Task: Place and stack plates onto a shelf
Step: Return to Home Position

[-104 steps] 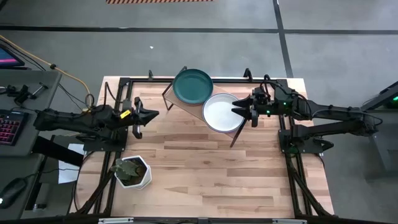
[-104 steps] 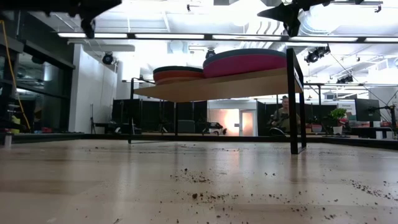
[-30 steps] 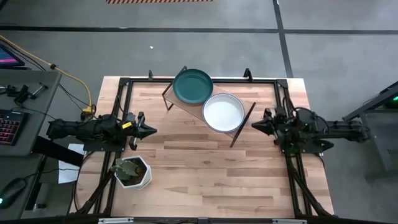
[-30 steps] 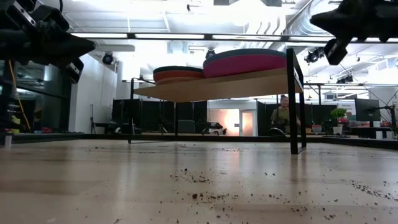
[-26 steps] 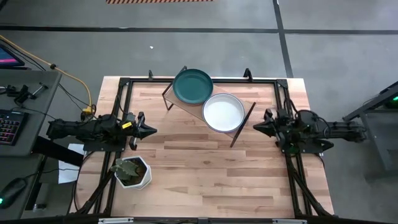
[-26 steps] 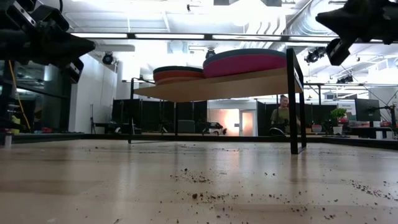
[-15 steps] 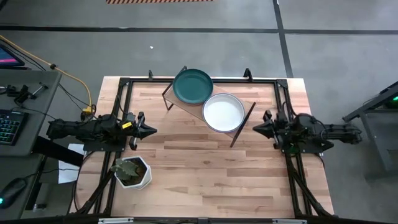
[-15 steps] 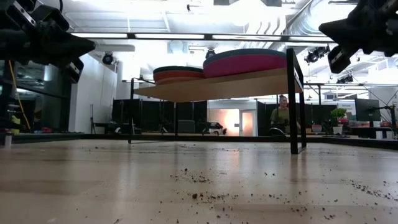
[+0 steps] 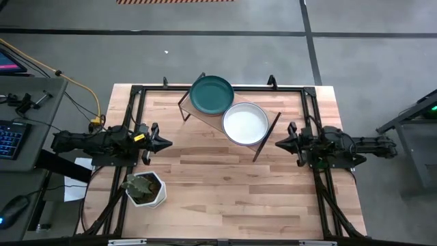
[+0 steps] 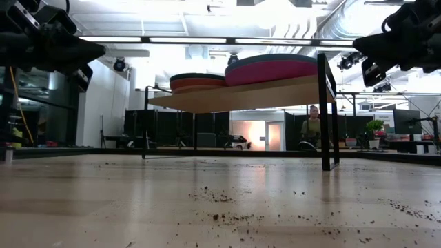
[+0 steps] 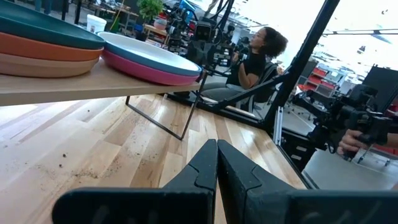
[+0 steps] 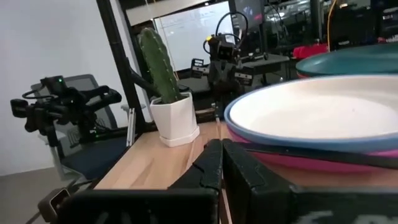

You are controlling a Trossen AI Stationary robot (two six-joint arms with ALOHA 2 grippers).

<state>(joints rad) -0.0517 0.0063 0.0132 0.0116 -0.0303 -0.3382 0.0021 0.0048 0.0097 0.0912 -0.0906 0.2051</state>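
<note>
The light wood shelf [image 9: 266, 132] with black wire legs stands at the table's far middle. Two stacks of plates rest on it: one topped by the dark green plate [image 9: 212, 94], over red and peach ones [image 10: 196, 84]; one topped by the white plate [image 9: 245, 124], over a magenta one [image 10: 270, 71]. My left gripper [image 9: 168, 143] is shut and empty at the table's left edge, above the board. My right gripper [image 9: 278, 143] is shut and empty at the right edge, just right of the shelf's end.
A white hexagonal pot with a cactus [image 9: 145, 188] stands at the near left. Black frame rails [image 9: 317, 184] run along the table's sides. Specks of soil [image 10: 220, 200] lie on the board. A person [image 11: 258, 53] sits beyond the table.
My right gripper has drawn a little toward the table's near edge and come lower, closing beside the shelf's right end. My left arm has come lower too.
</note>
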